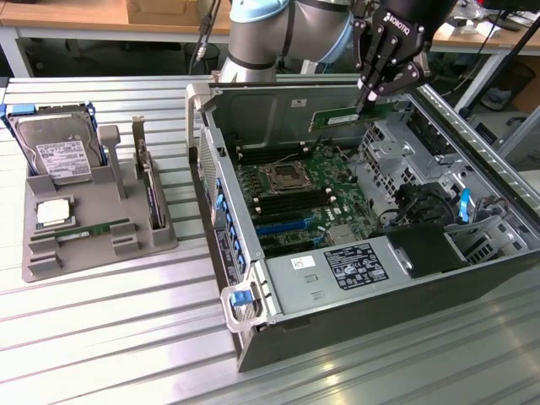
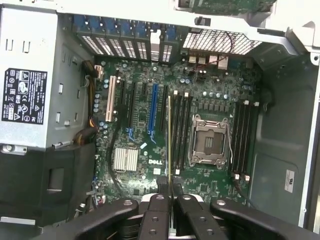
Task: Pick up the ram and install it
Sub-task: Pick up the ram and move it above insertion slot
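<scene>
The ram [image 1: 348,116] is pinched between the pressed-together fingers of the gripper [image 1: 369,93] and is held in the air over the open computer case [image 1: 215,110], close to its far wall in the exterior view. The stick is carried on its thin edge, with its long axis kept about level. In the wrist view it is seen edge-on, as a thin line that runs straight out from the gripper over the motherboard [image 2: 130,120]. This line is laid parallel to the black memory slots [image 2: 181,130] beside the processor socket [image 2: 209,142], and it is placed just beside the nearest slot, on the side away from the socket. The stick is judged as not yet seated, being well above the board. A second stick [image 1: 93,229] is left in the grey holder [image 1: 42,266] outside the case
</scene>
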